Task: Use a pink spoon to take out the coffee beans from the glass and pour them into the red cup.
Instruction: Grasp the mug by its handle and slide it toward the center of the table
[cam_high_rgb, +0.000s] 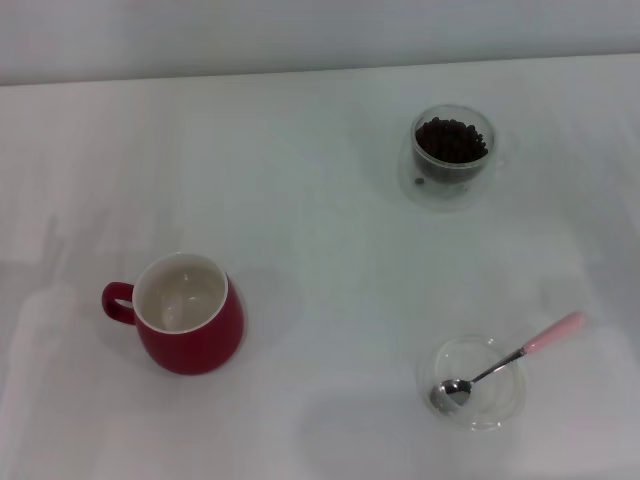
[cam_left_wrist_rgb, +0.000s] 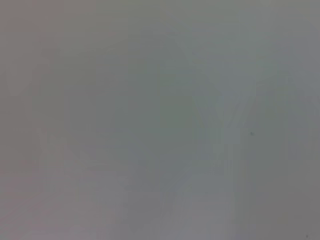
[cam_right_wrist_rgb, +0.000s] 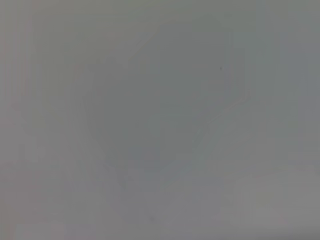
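- Nearest the head camera: pink spoon (cam_high_rgb: 508, 357), bowl down in a shallow clear dish (cam_high_rgb: 478, 383), pink handle propped over the rim, pointing away to the right.
- Farther back on the right: glass (cam_high_rgb: 452, 150), heaped with coffee beans (cam_high_rgb: 452, 140); red cup (cam_high_rgb: 188, 312) well apart on the left, empty.
- Likely trouble: slim handle slipping or the light dish skidding on pickup; beans spilling on the long carry across to the cup.
- Neither claw visible anywhere; wrist views only blank grey; left claw open, right part shut, its hold impossible to tell.

both arms and grippers out of every view
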